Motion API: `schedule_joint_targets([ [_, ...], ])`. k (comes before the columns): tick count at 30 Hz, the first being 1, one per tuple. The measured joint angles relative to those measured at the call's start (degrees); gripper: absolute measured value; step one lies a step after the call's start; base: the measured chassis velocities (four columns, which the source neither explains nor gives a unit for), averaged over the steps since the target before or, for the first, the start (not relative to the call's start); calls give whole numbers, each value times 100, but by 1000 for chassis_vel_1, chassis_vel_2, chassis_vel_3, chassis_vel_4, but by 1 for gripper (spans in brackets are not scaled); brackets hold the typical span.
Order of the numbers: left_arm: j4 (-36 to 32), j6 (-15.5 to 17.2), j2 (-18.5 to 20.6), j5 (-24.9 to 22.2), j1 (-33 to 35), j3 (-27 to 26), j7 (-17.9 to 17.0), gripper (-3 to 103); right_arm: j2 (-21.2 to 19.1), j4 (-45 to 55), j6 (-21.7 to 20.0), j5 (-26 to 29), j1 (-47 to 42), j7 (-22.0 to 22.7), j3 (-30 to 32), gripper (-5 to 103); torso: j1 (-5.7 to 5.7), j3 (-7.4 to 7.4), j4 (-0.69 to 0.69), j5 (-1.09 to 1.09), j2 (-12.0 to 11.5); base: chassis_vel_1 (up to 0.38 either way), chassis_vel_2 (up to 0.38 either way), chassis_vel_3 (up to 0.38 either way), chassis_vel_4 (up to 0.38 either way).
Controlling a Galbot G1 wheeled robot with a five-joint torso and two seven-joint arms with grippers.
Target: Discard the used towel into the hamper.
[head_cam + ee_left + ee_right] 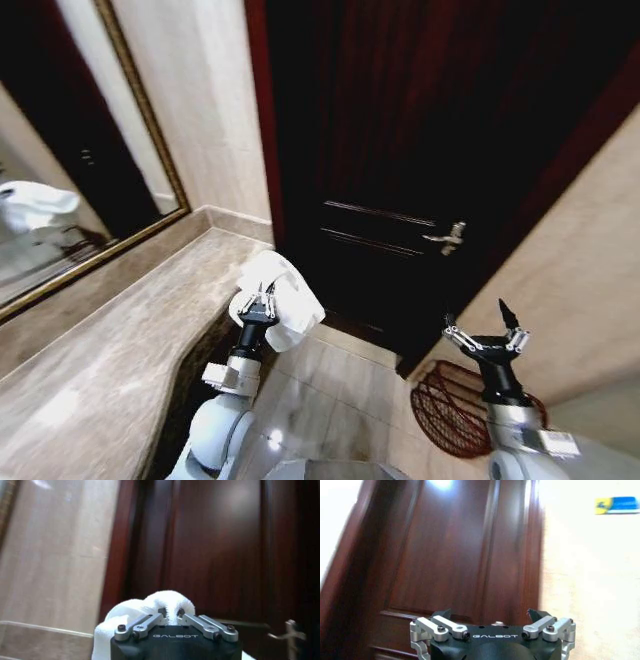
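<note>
Head view: high, tilted, looking forward and down past both arms to a stone table (120, 330), a mirror (70, 190), the floor and a dark wooden door (420, 150).
Left wrist view: close behind the left gripper (171, 615), facing the door (225, 555) and the adjoining wall.
Right wrist view: close behind the right gripper (490, 617), facing the door (445, 555).
Shared by all three views: the door.

- Left pincer (264, 297) grips a white towel (283, 300), raised beside the desk (110, 350) edge.
- Right pincer (486, 328) spread wide above the hamper (445, 410) on the floor.
</note>
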Motion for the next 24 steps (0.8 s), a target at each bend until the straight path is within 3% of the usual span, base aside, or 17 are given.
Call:
schedule_joint_targets([
  [24,378,-21,-19,-20,-189,55,24,3,0,-38,275,108,-20,-85,13,100,0,0,0,-2,0,-122,-124,-116,-127],
])
